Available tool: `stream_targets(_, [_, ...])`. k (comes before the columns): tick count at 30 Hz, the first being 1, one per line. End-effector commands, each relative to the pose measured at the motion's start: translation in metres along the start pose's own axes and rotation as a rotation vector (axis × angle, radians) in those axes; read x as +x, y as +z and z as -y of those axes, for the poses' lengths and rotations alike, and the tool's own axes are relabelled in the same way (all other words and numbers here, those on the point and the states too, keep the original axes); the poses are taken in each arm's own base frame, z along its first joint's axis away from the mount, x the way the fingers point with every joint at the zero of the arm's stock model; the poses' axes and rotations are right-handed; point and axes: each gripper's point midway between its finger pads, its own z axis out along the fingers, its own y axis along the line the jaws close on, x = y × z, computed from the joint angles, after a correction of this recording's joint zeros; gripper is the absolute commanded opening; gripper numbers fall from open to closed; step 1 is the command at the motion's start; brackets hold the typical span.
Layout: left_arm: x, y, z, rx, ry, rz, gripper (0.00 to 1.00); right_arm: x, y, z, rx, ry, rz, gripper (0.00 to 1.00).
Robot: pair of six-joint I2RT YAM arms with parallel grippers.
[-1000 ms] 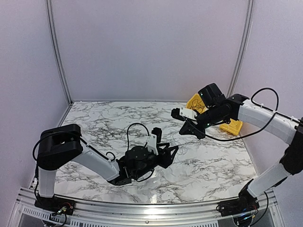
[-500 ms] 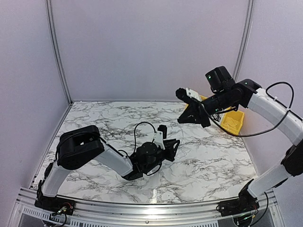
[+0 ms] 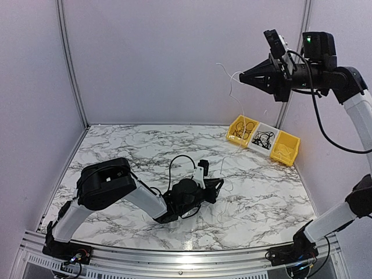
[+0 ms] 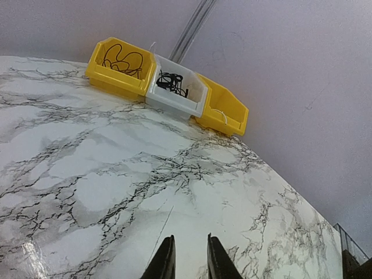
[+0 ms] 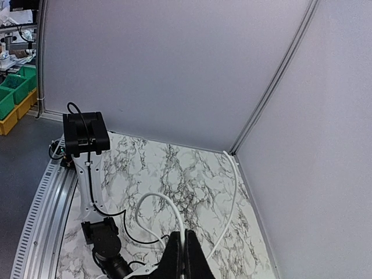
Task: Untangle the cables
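Observation:
My right gripper [image 3: 242, 77] is raised high at the back right and is shut on a thin white cable [image 3: 231, 88]. The cable hangs down toward the table by my left gripper [image 3: 216, 185]. In the right wrist view the jaws [image 5: 185, 235] pinch the white cable [image 5: 172, 208], which loops left and trails right. My left gripper [image 4: 189, 239] lies low on the marble with its jaws slightly apart and empty. A thin pale strand [image 4: 164, 224] runs just left of its left finger. Black cables lie in a yellow bin [image 4: 119, 74] and a white bin [image 4: 177, 99].
Three bins stand in a row at the back right: yellow [image 3: 237, 132], white [image 3: 261, 141], yellow [image 3: 286, 152]. The far yellow bin [image 4: 228, 113] holds a pale wire. Grey walls enclose the marble table [image 3: 116, 145]. The left arm's own black cable [image 3: 174, 160] arches above its wrist.
My right arm has risen from just above the table to high at the back right, pulling the white cable up. My left gripper has shifted slightly right on the table.

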Motion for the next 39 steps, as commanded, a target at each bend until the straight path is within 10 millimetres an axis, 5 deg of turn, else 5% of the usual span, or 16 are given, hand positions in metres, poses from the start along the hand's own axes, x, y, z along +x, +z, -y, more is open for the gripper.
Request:
stream_targets(1, [0.010, 0.001, -0.007, -0.006, -0.010, -0.029, 0.21, -0.022, -0.017, 0.017, 0.085, -0.010, 0.048, 0.00])
stream_targets(10, [0.026, -0.003, -0.015, -0.016, -0.020, -0.064, 0.21, -0.083, -0.076, 0.068, 0.408, -0.158, 0.127, 0.00])
stream_targets(17, [0.041, -0.010, -0.024, -0.029, -0.040, -0.102, 0.17, -0.096, -0.096, 0.117, 0.653, -0.202, 0.124, 0.00])
stream_targets(22, [0.034, -0.019, -0.026, -0.041, -0.024, -0.092, 0.19, -0.078, -0.095, 0.135, 0.720, -0.184, 0.082, 0.00])
stream_targets(26, [0.008, -0.035, -0.015, -0.024, 0.043, -0.044, 0.29, -0.057, -0.091, 0.141, 0.733, -0.152, 0.041, 0.00])
stream_targets(31, [-0.016, -0.057, 0.014, 0.028, 0.189, 0.003, 0.49, -0.025, -0.078, 0.140, 0.705, -0.103, -0.008, 0.00])
stream_targets(39, [-0.023, -0.061, 0.018, 0.018, 0.272, 0.015, 0.58, -0.006, -0.068, 0.132, 0.651, -0.048, -0.015, 0.00])
